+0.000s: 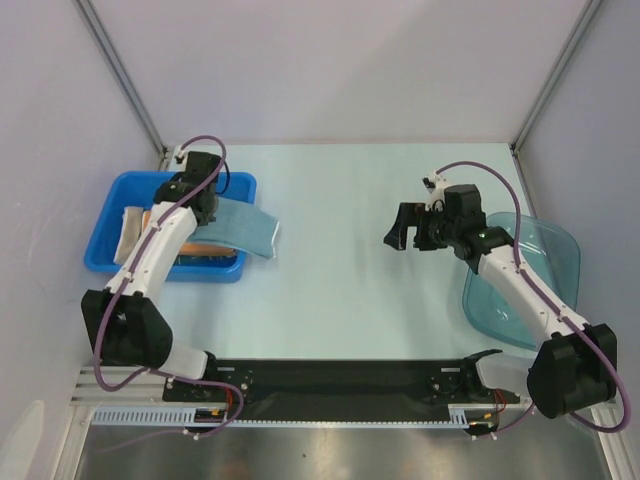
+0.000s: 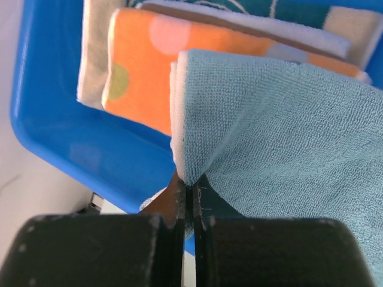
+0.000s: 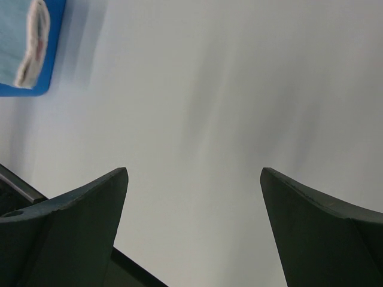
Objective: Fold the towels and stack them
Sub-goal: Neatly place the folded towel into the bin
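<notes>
Overhead, the left claw (image 1: 205,205) hangs over the bin (image 1: 100,255) at nine o'clock, blue towel (image 1: 245,228) draped over its three-o'clock rim. Left wrist: jaws pinch that towel's corner, likely to lay it in. Right wrist: right claw (image 3: 192,172) gapes, empty, presumably ready to help.

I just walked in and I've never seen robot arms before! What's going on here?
The left gripper is pinching the edge of a light blue towel, which drapes over the rim of the blue bin. More folded towels, like the orange dotted towel, sit in that bin. The right gripper is open and holds nothing. It hangs above the table beside a clear teal tub.
</notes>
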You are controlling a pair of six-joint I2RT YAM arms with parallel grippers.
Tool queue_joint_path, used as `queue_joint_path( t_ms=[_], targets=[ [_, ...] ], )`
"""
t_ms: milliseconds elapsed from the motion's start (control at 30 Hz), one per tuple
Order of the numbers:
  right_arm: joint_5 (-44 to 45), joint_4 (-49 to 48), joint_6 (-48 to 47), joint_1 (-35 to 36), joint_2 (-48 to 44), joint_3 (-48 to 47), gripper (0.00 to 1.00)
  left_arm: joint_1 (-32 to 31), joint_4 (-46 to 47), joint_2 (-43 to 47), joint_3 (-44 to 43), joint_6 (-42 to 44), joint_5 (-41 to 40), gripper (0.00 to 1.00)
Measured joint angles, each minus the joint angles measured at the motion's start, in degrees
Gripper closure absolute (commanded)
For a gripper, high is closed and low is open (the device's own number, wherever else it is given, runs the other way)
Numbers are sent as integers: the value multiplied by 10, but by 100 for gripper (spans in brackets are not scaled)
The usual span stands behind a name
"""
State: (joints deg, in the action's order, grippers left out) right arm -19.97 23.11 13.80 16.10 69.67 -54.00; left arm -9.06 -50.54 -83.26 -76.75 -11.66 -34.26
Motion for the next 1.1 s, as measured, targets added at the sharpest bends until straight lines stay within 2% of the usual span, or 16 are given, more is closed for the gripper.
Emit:
queue_joint_path(
  t_ms=[233,433,500,533,567,600,667,767,933,1000,1033,1100],
  targets=[
    [1,-10,-7,0,35,-13,0,63,60,-19,5,59,10,100],
    [0,-15,-6,4,63,-37,0,147,111,-45,11,88,36,98],
    [0,-15,-6,5,70,-47,0,164,123,-65,11,91,36,89],
    [0,-15,-6,6,75,-52,0,169,121,-79,7,92,36,80],
    [0,-15,-7,6,78,-59,0,174,114,-100,-3,92,35,50],
    [0,-15,-7,7,82,-65,0,175,105,-124,-19,94,33,41],
    [1,-14,-8,7,86,-74,0,175,88,-163,-55,89,33,32],
    [3,-10,-8,8,87,-79,0,172,56,-189,-119,86,28,28],
    [19,7,-3,16,87,-89,0,153,24,-179,-237,71,36,20],
    [26,18,4,19,84,-102,0,135,18,-158,-245,70,74,13],
    [29,20,10,20,80,-108,0,124,18,-140,-240,68,112,1],
    [31,19,23,21,67,-114,0,98,28,-94,-205,63,193,0]
  ],
)
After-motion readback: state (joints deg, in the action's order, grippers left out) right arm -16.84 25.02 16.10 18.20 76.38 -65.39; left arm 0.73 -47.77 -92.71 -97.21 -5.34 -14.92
